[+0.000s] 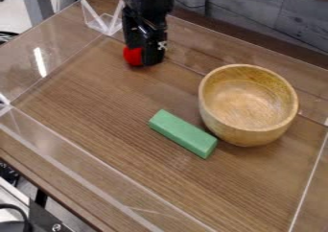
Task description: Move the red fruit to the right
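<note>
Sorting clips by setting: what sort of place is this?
Probably a lab tabletop set up for robot practice: a wooden table holding a bowl, a green block and red fruit.

Bowl and green block on the wood

I saw a wooden bowl [247, 104] on the table [115, 130], a green block [183, 134] lying near it, toward the front edge.

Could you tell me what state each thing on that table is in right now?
Black robot claw: open, over the fruit.
Round red toy fruit: on the table, partly hidden by the claw.
Round light-wooden bowl: upright, nothing visible inside.
Green rectangular block: lying flat, beside the bowl.
</note>
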`<state>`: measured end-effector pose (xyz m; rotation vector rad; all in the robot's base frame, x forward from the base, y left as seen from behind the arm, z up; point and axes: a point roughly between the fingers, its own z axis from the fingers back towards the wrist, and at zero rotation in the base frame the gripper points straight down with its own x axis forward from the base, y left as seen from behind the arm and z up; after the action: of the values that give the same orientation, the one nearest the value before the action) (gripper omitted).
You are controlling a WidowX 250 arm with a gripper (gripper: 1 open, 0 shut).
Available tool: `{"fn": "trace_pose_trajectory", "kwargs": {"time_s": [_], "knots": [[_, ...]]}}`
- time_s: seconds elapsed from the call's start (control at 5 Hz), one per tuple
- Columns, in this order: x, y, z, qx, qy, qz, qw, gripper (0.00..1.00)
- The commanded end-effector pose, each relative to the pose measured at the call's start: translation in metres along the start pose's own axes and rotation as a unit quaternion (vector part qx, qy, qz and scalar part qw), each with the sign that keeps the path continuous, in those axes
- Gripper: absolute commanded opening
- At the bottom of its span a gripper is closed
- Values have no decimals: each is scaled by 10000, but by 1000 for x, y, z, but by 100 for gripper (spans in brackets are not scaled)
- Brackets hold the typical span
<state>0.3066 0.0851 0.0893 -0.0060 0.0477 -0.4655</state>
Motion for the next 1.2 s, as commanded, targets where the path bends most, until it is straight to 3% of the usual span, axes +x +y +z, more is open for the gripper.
{"fn": "trace_pose_trajectory", "kwargs": {"time_s": [0.0,0.6,1.0], "knots": [[12,18,18,246,-405,-230,9986,100],[25,47,17,376,-564,-762,9948,100],[18,59,12,388,-596,-367,9968,100]]}}
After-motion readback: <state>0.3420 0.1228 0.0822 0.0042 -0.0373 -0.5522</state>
